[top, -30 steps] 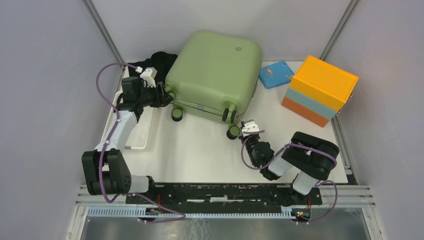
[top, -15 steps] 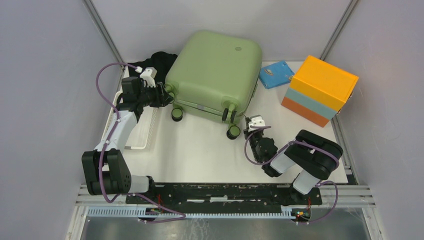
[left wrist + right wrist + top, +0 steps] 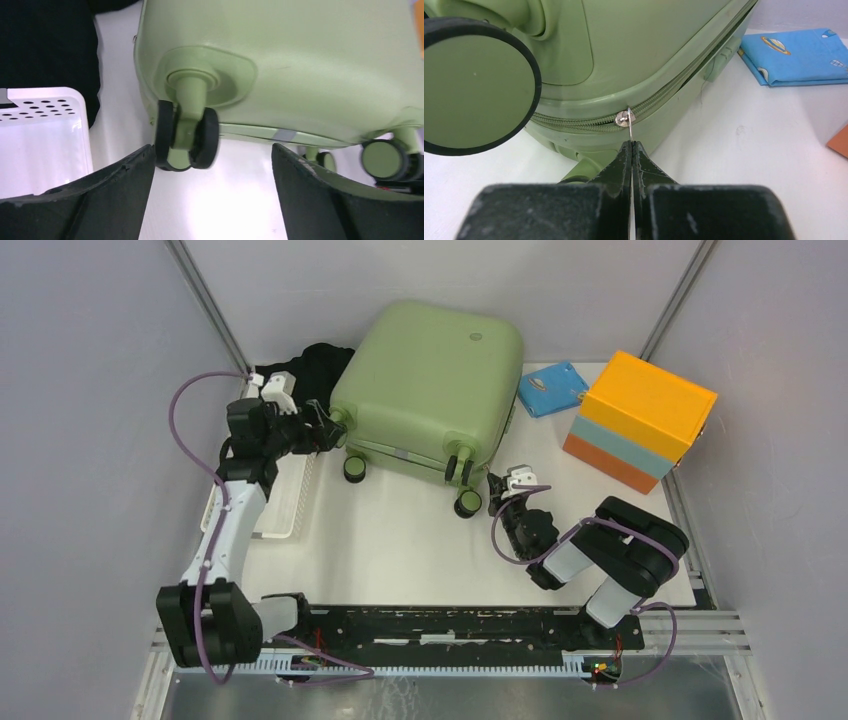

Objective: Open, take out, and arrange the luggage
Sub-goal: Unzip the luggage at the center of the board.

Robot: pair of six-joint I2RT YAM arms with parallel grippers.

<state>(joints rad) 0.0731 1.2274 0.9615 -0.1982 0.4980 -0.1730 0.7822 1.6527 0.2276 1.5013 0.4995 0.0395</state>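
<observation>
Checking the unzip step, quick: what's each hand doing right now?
Left hand: open, gripping nothing; a wheel of the luggage sits just ahead.
Right hand: closed on the zipper pull.

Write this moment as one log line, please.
luggage: lying closed | left jaws: open at wheel | right jaws: pinching zipper pull

Luggage [image 3: 428, 380] lying shut, left gripper [image 3: 320, 429] beside it, right gripper [image 3: 496, 487] at its corner

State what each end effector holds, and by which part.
Right end effector: the zip pull of the luggage, pinched by its wire loop. Left end effector: open, nothing held.
</observation>
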